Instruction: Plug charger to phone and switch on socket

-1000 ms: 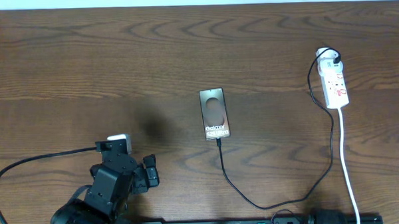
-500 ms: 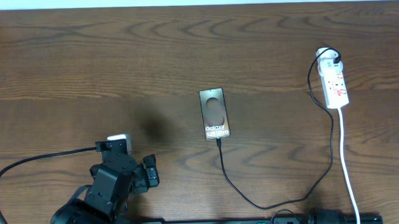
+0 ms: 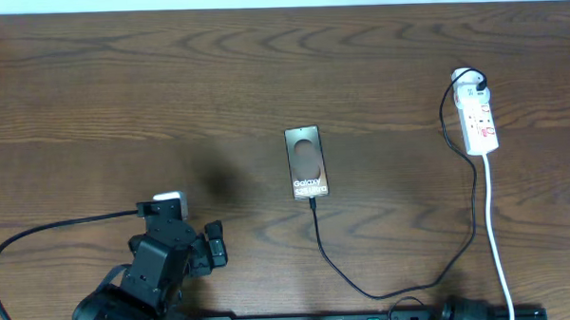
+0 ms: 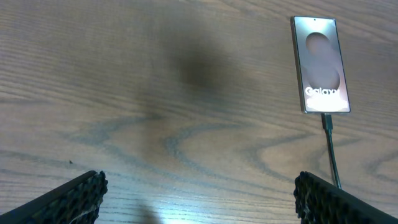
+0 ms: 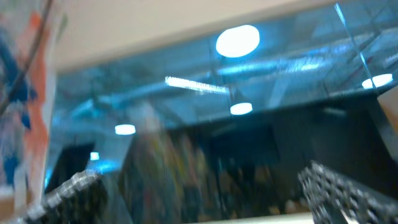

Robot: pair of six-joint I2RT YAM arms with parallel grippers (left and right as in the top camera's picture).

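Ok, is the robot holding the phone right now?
No, the phone lies flat on the table, well ahead of the open left gripper, touched only by the charger.

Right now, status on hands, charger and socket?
Left hand open, empty. Right hand open, aimed upward. Charger tip touching phone; socket switch unreadable. Nothing blocking.

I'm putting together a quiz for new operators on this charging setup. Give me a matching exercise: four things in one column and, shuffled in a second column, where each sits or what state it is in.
Column one:
1. phone
2. socket
3. charger
4. left gripper

Column two:
A. open, holding nothing
B. far right of the table
C. lying flat in the middle of the table
D. runs from the phone's near edge round to the socket

Pairs: 1-C, 2-B, 3-D, 4-A
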